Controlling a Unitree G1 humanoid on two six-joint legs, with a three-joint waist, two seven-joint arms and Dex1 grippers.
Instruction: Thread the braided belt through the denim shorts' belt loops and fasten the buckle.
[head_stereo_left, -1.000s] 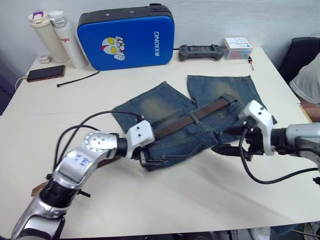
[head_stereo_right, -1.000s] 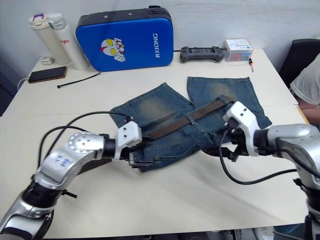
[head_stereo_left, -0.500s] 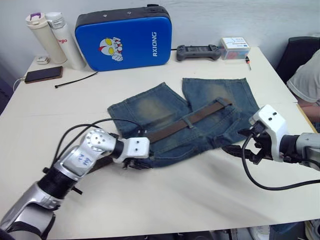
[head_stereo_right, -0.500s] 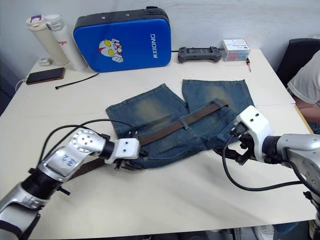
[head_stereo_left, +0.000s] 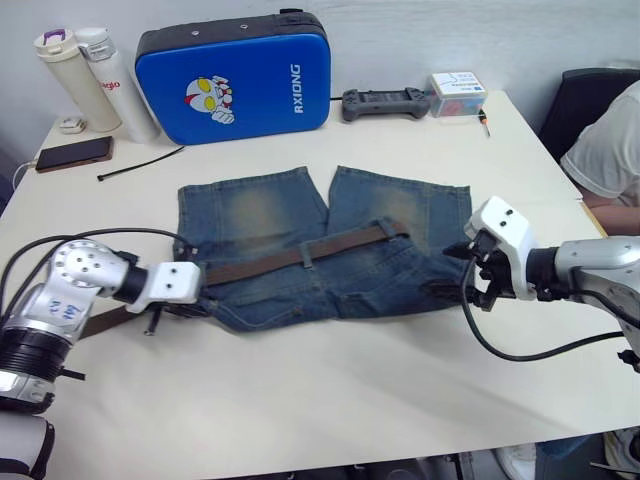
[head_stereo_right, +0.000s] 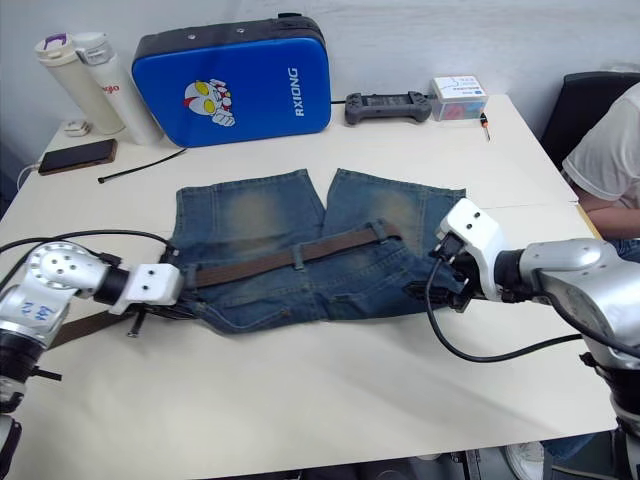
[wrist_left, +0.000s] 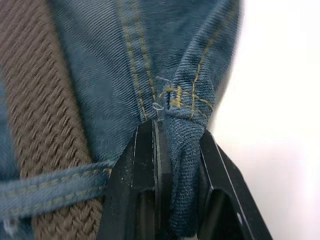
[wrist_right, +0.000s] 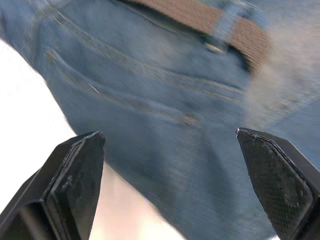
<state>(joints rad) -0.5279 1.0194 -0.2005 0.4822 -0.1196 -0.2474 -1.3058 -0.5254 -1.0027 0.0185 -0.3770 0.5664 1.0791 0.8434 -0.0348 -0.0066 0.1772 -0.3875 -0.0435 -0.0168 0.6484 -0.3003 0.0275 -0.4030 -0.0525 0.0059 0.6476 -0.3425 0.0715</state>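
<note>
The counter (head_stereo_left: 330, 400) carries the shorts (head_stereo_left: 320, 250) flat at its centre, legs toward the far edge, waistband toward the near edge. A blue case (head_stereo_left: 235, 75) stands at the far edge, with two bottles (head_stereo_left: 95, 65) at the far left corner and a phone (head_stereo_left: 72, 153) beside them. A controller (head_stereo_left: 380, 102) and a small box (head_stereo_left: 455, 88) lie right of the case.

The belt (head_stereo_left: 300, 255) runs across the shorts under the loops (head_stereo_left: 306, 259); its left end trails onto the counter past the shorts' left edge.

The left gripper (wrist_left: 170, 165) has its fingers closed on a fold of the shorts' left edge. The right gripper (wrist_right: 170, 165) is at the shorts' right edge, fingers spread wide, gripping nothing.
</note>
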